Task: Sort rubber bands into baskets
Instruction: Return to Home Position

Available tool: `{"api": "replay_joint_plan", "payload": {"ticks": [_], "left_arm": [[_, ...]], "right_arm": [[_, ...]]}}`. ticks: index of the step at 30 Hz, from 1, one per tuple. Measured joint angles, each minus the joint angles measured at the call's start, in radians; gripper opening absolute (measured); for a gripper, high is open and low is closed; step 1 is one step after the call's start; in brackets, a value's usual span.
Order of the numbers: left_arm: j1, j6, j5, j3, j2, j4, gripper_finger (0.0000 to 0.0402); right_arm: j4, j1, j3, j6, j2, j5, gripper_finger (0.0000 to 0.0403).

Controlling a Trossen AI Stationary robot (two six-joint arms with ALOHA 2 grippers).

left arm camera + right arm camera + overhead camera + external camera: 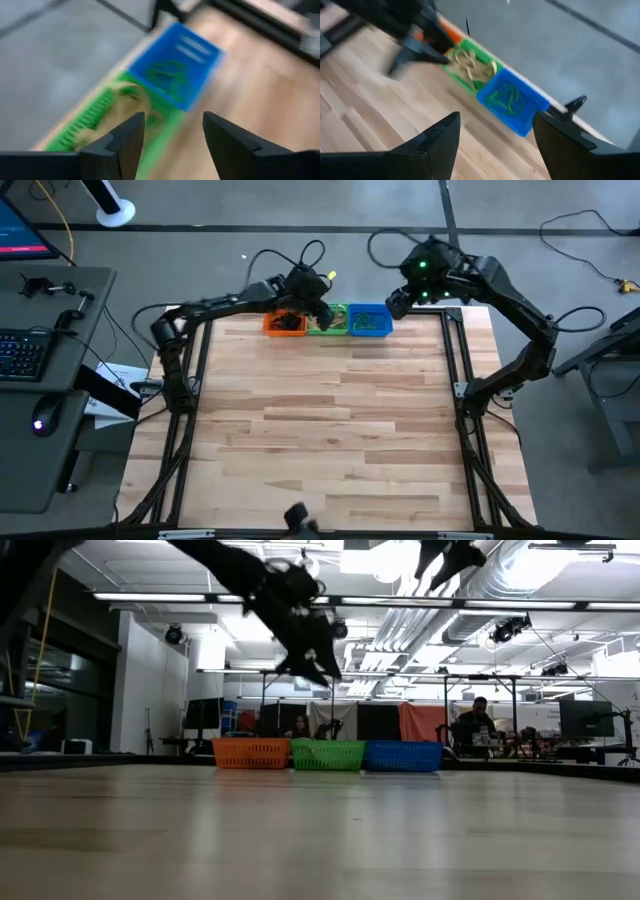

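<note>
Three small baskets stand in a row at the table's far edge: orange (pixel 283 323), green (pixel 328 321), blue (pixel 370 320). The orange one holds dark bands, the green one tan bands (pixel 472 65), the blue one green bands (pixel 506 97). My left gripper (pixel 322 313) hangs open and empty above the green basket; in the low view (pixel 312 665) it is well above the rims. My right gripper (pixel 397 302) is open and empty, high beside the blue basket's far right corner.
The wooden table top (pixel 330 430) stretches from the baskets to the near edge. Black frame rails (pixel 455 380) run along the table's sides. A desk with a keyboard (pixel 22 350) stands left of the table. People sit in the room behind (pixel 478 725).
</note>
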Motion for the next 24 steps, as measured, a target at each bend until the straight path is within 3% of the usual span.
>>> {"api": "replay_joint_plan", "payload": {"ticks": [3, 5, 8, 11, 17, 24], "left_arm": [[-0.022, 0.024, 0.094, -0.029, -0.097, -0.057, 0.0186], [-0.045, 0.03, 0.125, -0.113, -0.19, -0.039, 0.0158], [-0.087, -0.028, 0.128, -0.325, -0.366, 0.121, 0.0089], [-0.122, -0.154, 0.123, -0.606, -0.57, 0.344, 0.0017], [-0.181, -0.417, 0.071, -1.043, -0.943, 0.791, 0.0001], [-0.293, -0.622, -0.108, -1.349, -1.238, 0.922, 0.0]], "right_arm": [[-0.022, -0.001, -0.069, -0.026, -0.004, -0.015, 0.0238], [-0.018, -0.001, -0.147, -0.044, -0.021, -0.016, 0.0238], [0.05, 0.005, -0.305, -0.066, -0.083, -0.036, 0.0229], [0.178, 0.019, -0.49, -0.035, -0.177, -0.092, 0.0192], [0.368, 0.066, -0.76, 0.084, -0.344, -0.224, 0.0029], [0.505, 0.17, -0.862, 0.089, -0.435, -0.27, 0.0003]]}}
